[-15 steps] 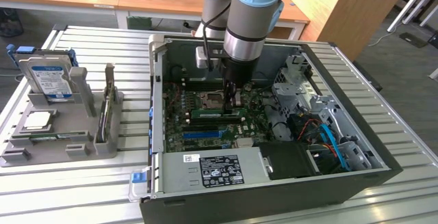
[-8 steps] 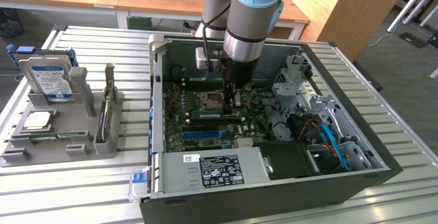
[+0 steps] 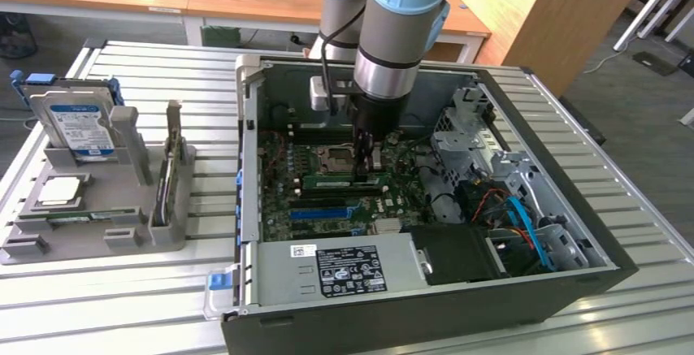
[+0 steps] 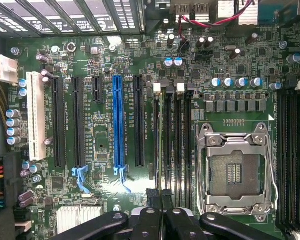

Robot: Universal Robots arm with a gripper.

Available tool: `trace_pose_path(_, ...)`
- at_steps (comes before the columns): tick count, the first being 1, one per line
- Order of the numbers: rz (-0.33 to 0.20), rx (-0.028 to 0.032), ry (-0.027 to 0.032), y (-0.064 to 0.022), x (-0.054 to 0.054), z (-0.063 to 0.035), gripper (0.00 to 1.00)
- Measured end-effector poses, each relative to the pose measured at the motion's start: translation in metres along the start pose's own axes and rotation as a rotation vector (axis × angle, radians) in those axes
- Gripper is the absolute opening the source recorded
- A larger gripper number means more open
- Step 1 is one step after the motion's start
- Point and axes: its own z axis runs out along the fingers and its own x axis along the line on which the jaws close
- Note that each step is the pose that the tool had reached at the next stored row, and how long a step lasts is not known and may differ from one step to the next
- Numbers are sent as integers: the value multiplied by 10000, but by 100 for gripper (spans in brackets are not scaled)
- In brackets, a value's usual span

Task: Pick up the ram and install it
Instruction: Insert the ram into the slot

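Fingers of the gripper are pressed together, tips down at the green ram, which sits on edge along a memory slot of the motherboard inside the open computer case, just beside the processor socket; whether they pinch it I cannot tell.

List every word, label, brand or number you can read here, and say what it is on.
No text here can be read.
Hard drive, blue label: print too small.
Power supply, black label and white sticker: too small.
Motherboard, white markings: blurred.
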Motion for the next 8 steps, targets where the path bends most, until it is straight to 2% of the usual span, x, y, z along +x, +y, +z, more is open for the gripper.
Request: trace_pose_path(8, -1, 1, -1, 0, -3, 7, 12)
